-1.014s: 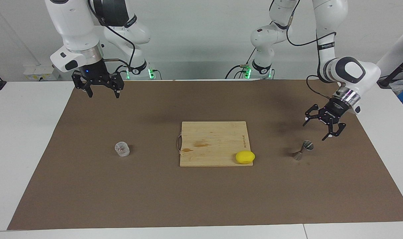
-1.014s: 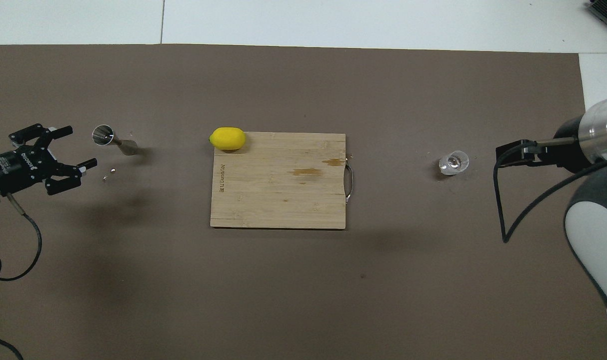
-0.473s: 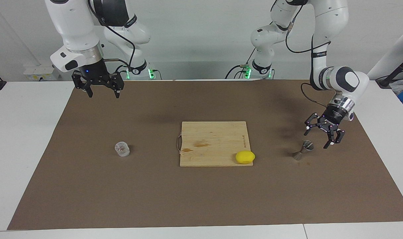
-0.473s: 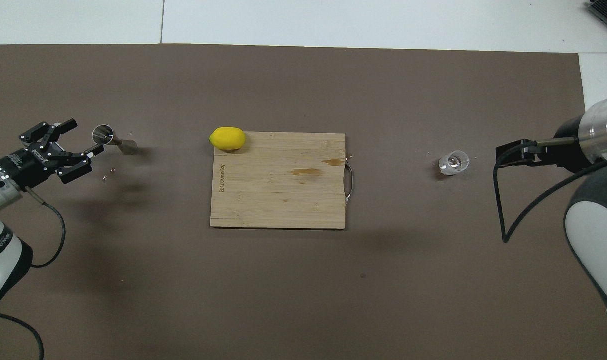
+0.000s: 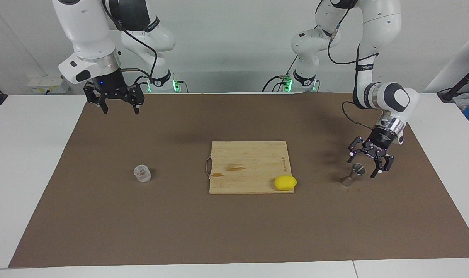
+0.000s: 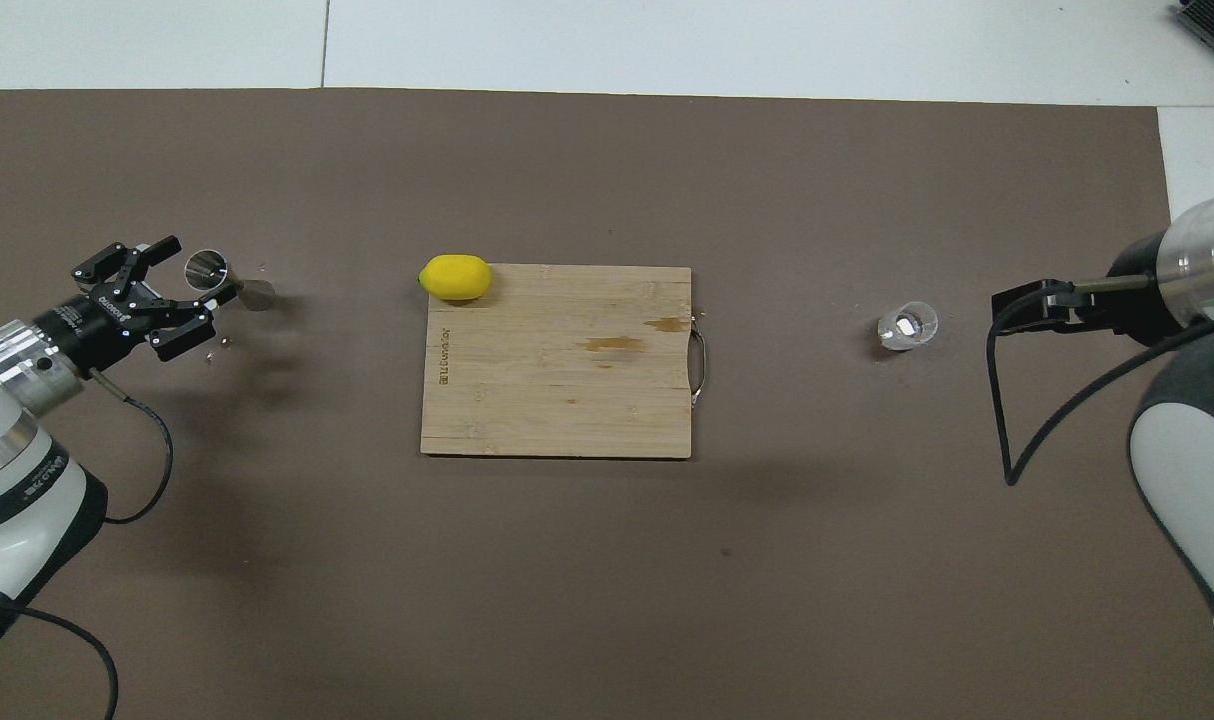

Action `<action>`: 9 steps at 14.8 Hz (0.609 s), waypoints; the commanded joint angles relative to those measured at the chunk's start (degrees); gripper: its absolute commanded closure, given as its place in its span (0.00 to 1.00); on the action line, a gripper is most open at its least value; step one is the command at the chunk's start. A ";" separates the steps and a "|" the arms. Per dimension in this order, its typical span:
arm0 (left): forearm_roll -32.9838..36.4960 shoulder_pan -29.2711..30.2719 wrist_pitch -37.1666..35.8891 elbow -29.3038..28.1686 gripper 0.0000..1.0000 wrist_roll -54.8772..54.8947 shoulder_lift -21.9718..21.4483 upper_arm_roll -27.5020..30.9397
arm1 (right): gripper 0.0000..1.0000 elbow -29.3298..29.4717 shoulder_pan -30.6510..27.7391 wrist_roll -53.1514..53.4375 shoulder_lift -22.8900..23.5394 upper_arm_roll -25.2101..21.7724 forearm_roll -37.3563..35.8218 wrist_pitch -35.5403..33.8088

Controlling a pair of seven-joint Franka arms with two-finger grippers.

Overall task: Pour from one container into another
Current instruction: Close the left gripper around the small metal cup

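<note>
We saw the cutting board (image 5: 248, 166) mid-mat, lemon (image 5: 284, 182) on its corner. Jigger (image 5: 353, 174) stood toward the left arm's end of the board; left gripper (image 5: 362, 163) hung spread beside it, not touching. Glass cup (image 5: 142, 173) sat toward the right arm's end, nothing between. Right gripper (image 5: 119, 108) waited, spread, nearer the robots than the cup.

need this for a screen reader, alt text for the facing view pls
The left gripper, open, is beside a steel jigger; the right gripper waits open. A lemon sits on a cutting board, a glass cup apart.
</note>
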 commanded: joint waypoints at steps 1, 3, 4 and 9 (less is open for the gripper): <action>-1.72 -0.74 1.07 -0.68 0.05 1.81 0.11 0.31 | 0.00 -0.09 -0.59 -0.91 -0.32 0.30 -0.07 -0.67; -1.72 -0.74 1.07 -0.77 0.10 1.81 0.11 0.31 | 0.00 -0.09 -0.59 -0.91 -0.32 0.30 -0.07 -0.59; -1.72 -0.74 1.07 -0.86 0.14 1.81 0.11 0.31 | 0.00 -0.09 -0.59 -0.91 -0.32 0.30 -0.07 -0.67; -1.72 -0.74 0.98 -1.65 0.19 2.16 -0.07 0.31 | 0.00 -0.09 -0.59 -0.91 -0.32 0.30 -0.07 -0.67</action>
